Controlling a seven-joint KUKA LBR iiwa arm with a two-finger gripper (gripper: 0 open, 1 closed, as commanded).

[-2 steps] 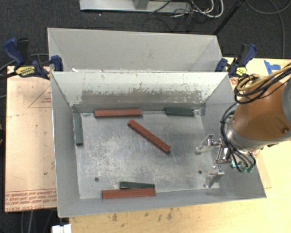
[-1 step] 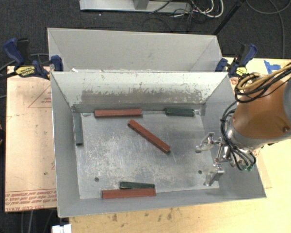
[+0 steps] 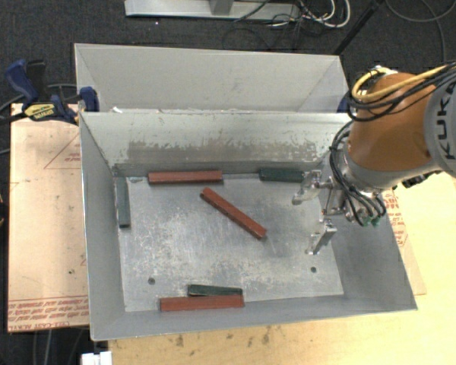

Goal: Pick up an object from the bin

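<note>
My gripper [image 3: 311, 220] hangs at the bin's right side, above bare floor, its two fingers spread apart with nothing between them. One fingertip [image 3: 301, 197] points toward the back, the other [image 3: 317, 244] toward the front. A short dark green bar [image 3: 281, 175] lies along the back wall, just behind the upper finger. A reddish-brown bar [image 3: 233, 213] lies slantwise in the middle of the bin, to the gripper's left.
Another reddish-brown bar [image 3: 185, 177] lies along the back wall. A grey-green bar [image 3: 122, 204] runs along the left wall. At the front, a dark green bar [image 3: 215, 290] lies beside a reddish-brown bar [image 3: 201, 303].
</note>
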